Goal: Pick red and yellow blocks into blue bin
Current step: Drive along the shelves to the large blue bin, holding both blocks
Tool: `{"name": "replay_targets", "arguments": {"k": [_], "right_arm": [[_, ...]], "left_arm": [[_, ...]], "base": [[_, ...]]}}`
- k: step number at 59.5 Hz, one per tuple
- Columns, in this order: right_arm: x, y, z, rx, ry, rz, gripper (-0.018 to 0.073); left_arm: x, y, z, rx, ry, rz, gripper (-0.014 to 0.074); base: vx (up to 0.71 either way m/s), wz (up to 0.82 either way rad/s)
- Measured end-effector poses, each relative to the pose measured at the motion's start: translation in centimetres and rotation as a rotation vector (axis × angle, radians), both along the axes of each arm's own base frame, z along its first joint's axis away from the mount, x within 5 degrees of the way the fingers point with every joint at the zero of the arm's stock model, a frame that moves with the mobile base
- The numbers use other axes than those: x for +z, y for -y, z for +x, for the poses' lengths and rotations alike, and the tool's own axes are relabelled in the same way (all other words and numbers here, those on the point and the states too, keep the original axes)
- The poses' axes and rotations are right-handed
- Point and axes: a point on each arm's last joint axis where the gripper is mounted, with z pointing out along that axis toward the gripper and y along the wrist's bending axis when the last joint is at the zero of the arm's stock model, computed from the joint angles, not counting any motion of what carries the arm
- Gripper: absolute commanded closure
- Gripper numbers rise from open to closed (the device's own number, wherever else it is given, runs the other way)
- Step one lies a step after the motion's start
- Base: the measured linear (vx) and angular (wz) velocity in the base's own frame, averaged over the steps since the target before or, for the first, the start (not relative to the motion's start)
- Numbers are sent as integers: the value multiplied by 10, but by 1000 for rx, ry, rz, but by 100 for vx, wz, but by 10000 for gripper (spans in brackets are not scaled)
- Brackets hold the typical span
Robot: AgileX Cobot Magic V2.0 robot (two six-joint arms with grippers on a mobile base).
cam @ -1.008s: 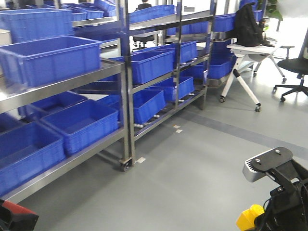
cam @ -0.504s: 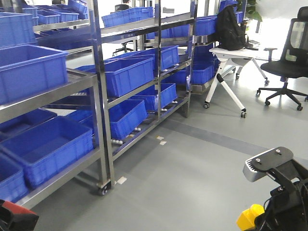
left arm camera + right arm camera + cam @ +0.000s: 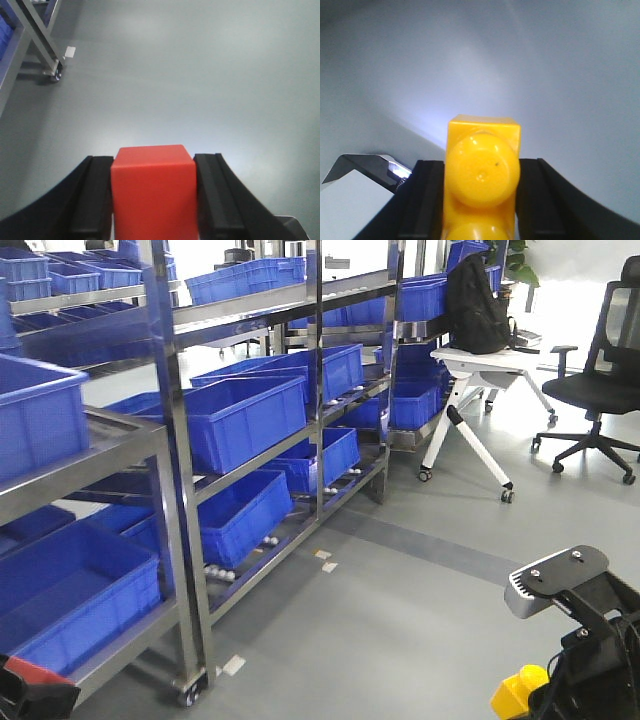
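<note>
The left gripper (image 3: 152, 162) is closed on the red cube (image 3: 152, 200), black fingers (image 3: 95, 195) pressed against its sides. The right gripper (image 3: 482, 167) is clamped likewise on the yellow studded brick (image 3: 482, 150), its arm (image 3: 600, 640) apparently held low.

Looked ahead from high up at shelves (image 3: 170, 490) and floor (image 3: 420, 620). Stared close from both wrists, probably at that same floor.
</note>
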Motion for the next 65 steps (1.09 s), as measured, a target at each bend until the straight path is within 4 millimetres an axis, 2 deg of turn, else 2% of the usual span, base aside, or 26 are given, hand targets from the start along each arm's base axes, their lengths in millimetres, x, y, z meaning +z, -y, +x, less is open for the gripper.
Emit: {"name": "replay_targets", "arguments": {"k": [40,65], "right_arm": [[0,0,0,0,0,0,315],[0,0,0,0,0,-1,315]], "left_arm": [[0,0,0,0,0,0,362],[0,0,0,0,0,0,362]], "base": [[43,-14],[38,9]]}}
